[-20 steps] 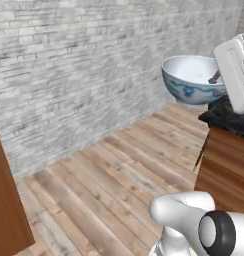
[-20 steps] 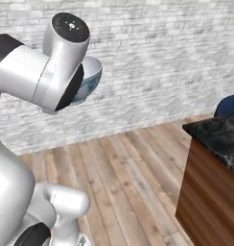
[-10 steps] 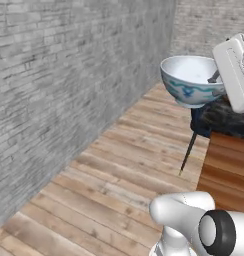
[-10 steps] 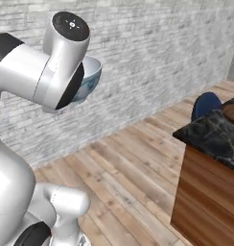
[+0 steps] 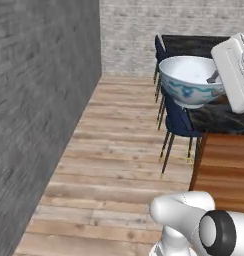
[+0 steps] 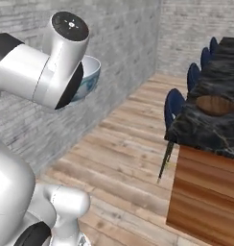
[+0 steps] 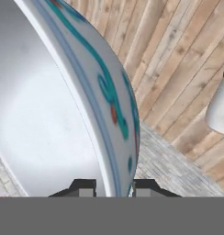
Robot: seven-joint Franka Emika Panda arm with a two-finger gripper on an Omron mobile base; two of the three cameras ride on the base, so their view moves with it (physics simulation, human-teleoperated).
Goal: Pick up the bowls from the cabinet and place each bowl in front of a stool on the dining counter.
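Plank flooring runs below the gripper (image 7: 111, 186), whose jaws pinch the rim of the white bowl (image 5: 191, 82) at upper right. Beyond, the wooden bowl (image 6: 216, 104) sits on the counter (image 6: 207, 132) by a stool (image 6: 175, 105). That thin rim grip could slip if the bowl swings.

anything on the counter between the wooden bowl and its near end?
No. In the right base view, the dining counter is bare marble from the wooden bowl to its near edge.
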